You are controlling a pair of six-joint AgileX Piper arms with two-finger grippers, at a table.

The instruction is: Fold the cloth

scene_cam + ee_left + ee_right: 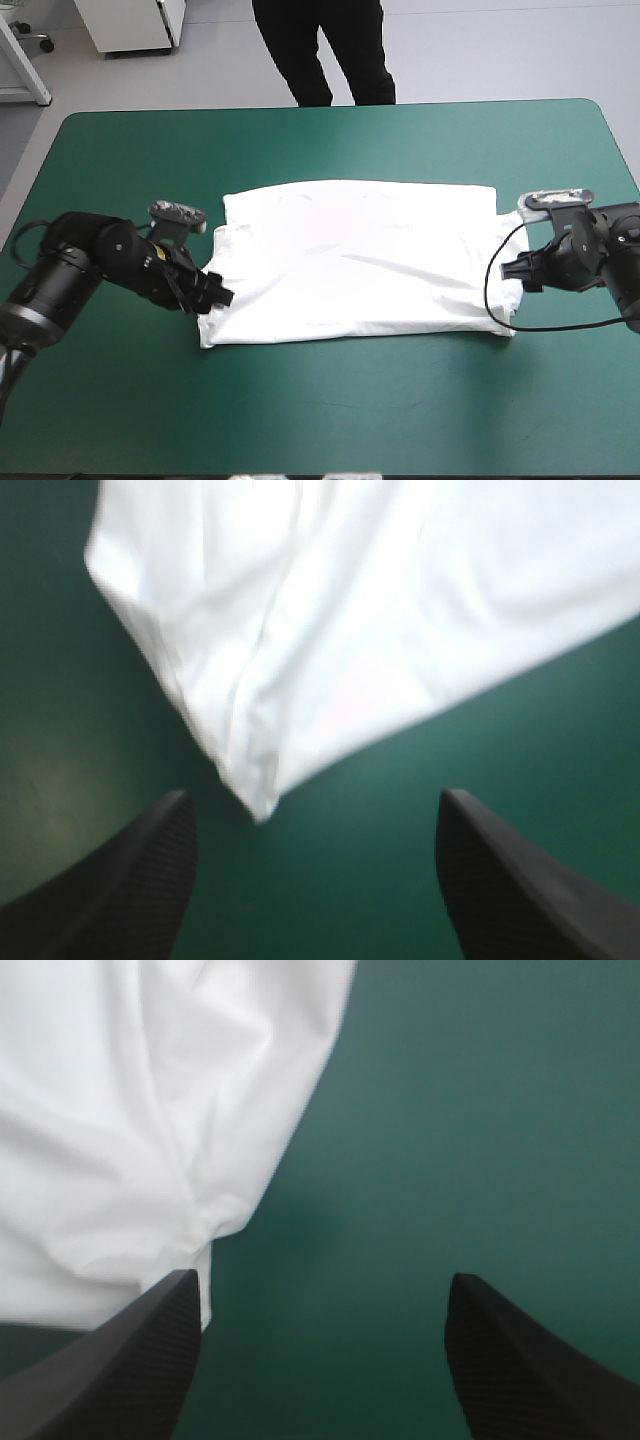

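A white T-shirt (355, 265) is laid flat and spread wide at the middle of the teal-green table cover (330, 130), its long edges parallel to the table's near and far edges. The left gripper (222, 297) is held well above the table at about eight o'clock of the T-shirt, by its near left corner. Its black fingers (130, 880) are parted, and the corner is seen just ahead of the gap, ungrasped. The right gripper (508, 268) is placed at about three o'clock, at the right edge, its fingers likewise spread and nothing held. A rumpled edge of the cloth is seen just beside one finger.
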